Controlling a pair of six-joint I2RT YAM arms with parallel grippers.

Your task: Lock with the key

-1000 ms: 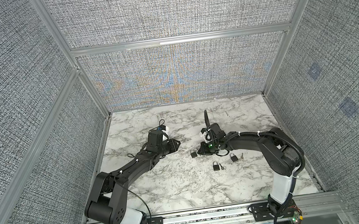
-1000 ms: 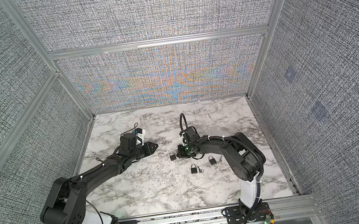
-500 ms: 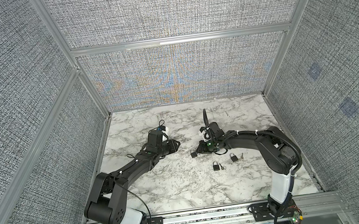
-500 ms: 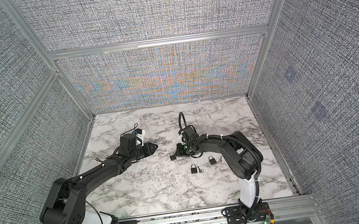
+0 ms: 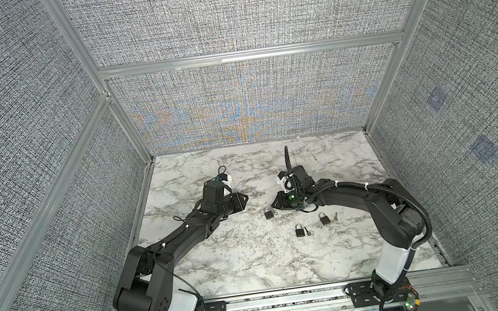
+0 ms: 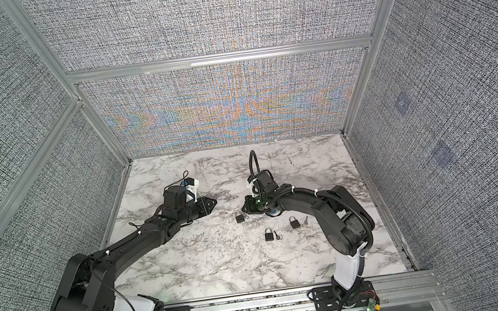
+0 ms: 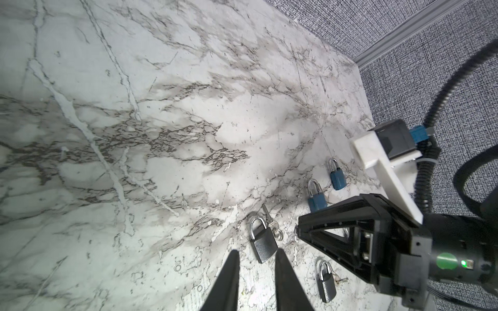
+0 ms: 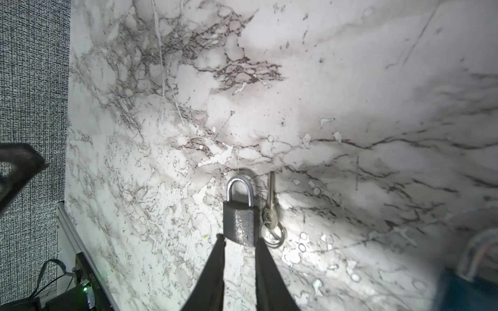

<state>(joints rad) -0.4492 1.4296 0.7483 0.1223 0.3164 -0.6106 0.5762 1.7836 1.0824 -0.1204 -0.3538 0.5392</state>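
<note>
Two things worried me at that point. First, the key [image 8: 270,199] lay flat on its ring just beside the grey padlock [image 8: 238,218], so close I couldn't tell if they touched. My right gripper [image 8: 239,239] sat low at the lock's bottom end, fingers parted a little and holding nothing as far as I could see. Any pinch at a key that thin on slick stone could've just skated it away or shoved the lock round. Second, my left gripper [image 7: 256,251] was pointed toward the same lock, fingers also a bit apart and empty. It was near enough to the right one that a careless reach might've knocked the two together. Grabbing the wrong set looked easy too, since a blue padlock [image 7: 318,200] and a second grey padlock [image 7: 327,285] lay close by. The shackle looked already seated to me, fwiw. Everything sat on a white marble-look tabletop [image 5: 255,260] with grey veins, glossy and a bit scuffed. It was boxed in by grey woven wall panels [image 5: 223,19] on an aluminium frame [image 5: 247,55].
</note>
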